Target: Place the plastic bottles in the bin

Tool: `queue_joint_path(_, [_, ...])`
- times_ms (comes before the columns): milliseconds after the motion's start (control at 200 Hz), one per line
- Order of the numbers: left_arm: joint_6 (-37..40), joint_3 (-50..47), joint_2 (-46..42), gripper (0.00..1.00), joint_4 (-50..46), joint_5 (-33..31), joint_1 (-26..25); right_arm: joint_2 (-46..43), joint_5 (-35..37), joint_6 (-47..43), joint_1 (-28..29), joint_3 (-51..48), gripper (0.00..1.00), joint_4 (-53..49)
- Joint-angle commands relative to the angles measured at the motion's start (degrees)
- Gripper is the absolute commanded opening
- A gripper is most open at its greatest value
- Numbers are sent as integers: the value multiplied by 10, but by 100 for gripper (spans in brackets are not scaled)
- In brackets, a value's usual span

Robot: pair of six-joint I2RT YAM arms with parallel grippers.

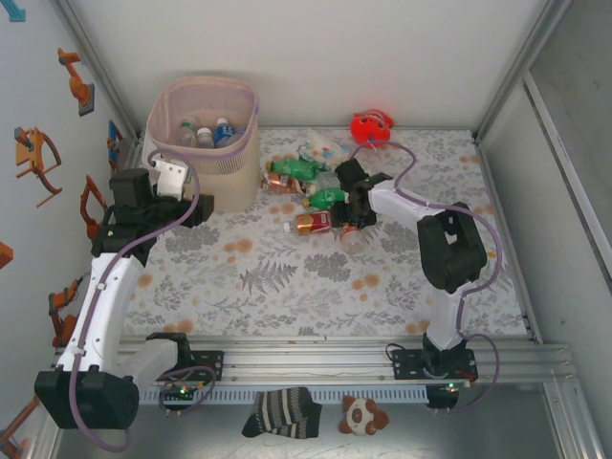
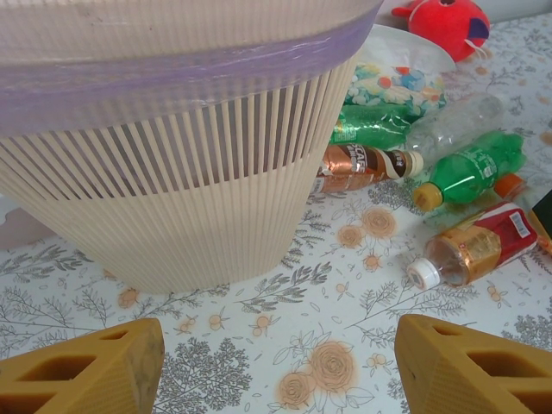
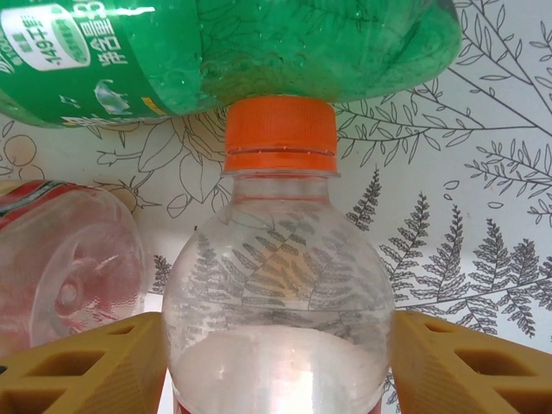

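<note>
The pale pink bin [image 1: 247,143] stands at the back left with a few bottles [image 1: 206,132] inside. A cluster of plastic bottles [image 1: 311,196] lies on the table to its right. In the right wrist view a clear bottle [image 3: 276,285] with an orange cap [image 3: 280,134] lies between my right gripper's [image 3: 276,362] yellow fingers, which press on both of its sides. Its cap touches a green bottle [image 3: 259,52], and a red-labelled bottle [image 3: 69,259] lies to its left. My left gripper [image 2: 280,371] hangs open over bare tablecloth beside the bin's ribbed wall [image 2: 172,190].
A red round toy [image 1: 371,126] sits at the back, and a patterned packet [image 2: 397,82] lies behind the bottles. In the left wrist view a brown bottle [image 2: 362,164], a green one [image 2: 470,168] and a red-labelled one [image 2: 474,250] lie to the bin's right.
</note>
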Motion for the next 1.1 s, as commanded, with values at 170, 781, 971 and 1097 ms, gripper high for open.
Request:
queue_joint_path(170, [3,-5,-1,71,6,5,2,28,12,4,-7,-2,67,-6])
queue_joint_path(781, [3,-6,-3,71,6,9,1,4,13,5,-7,-8,62,-8])
queue_joint_path(971, [-2,-5,-5,71,7,16,1,-27,20,7,-7,-18,60,-8])
queue_joint_path(1097, [-13,-6,-4,72,20,44,1,-64,26,7,-7,-23,59,-11])
